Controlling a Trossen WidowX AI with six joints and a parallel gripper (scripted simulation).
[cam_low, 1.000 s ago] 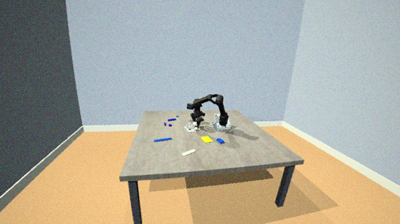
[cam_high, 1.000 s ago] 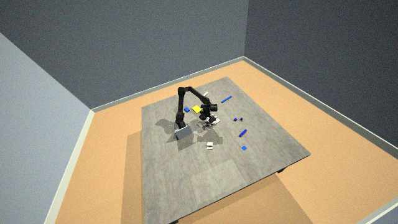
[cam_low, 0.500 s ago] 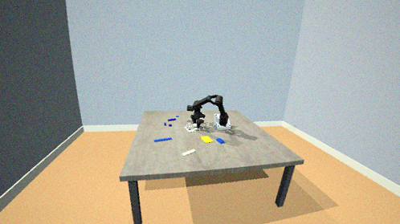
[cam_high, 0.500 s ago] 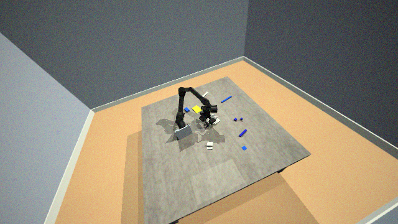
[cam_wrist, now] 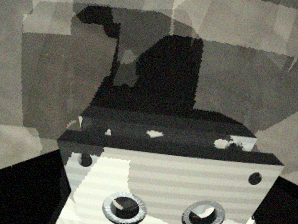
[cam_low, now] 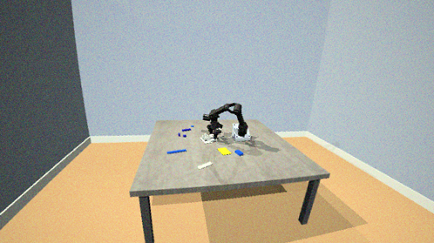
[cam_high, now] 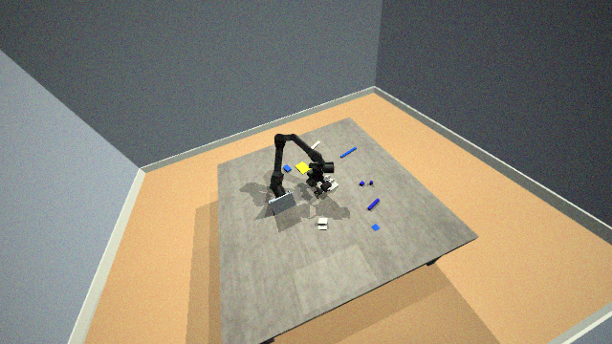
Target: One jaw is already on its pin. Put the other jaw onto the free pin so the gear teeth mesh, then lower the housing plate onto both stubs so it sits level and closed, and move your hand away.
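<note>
My gripper [cam_high: 321, 189] [cam_low: 214, 136] [cam_wrist: 165, 167] is shut on the housing plate [cam_wrist: 165, 172], a pale plate with two large ringed holes and small corner holes. The plate fills the lower part of the wrist view, with dark fingers at its left and right. Just beyond its upper edge lies the dark edge of the white gripper assembly [cam_high: 334, 184] [cam_low: 205, 140] [cam_wrist: 155, 122], close to the plate. Whether they touch cannot be told. The jaws, gear teeth, pins and stubs are hidden behind the plate or too small to make out.
A yellow square [cam_high: 302, 167] [cam_low: 224, 151] and a blue block [cam_high: 287, 168] [cam_low: 239, 153] lie near the arm. A white bar [cam_low: 204, 165], a blue bar [cam_high: 348, 152] [cam_low: 177, 151], a dark blue bar [cam_high: 373, 204] and a white piece [cam_high: 322, 224] lie around the assembly.
</note>
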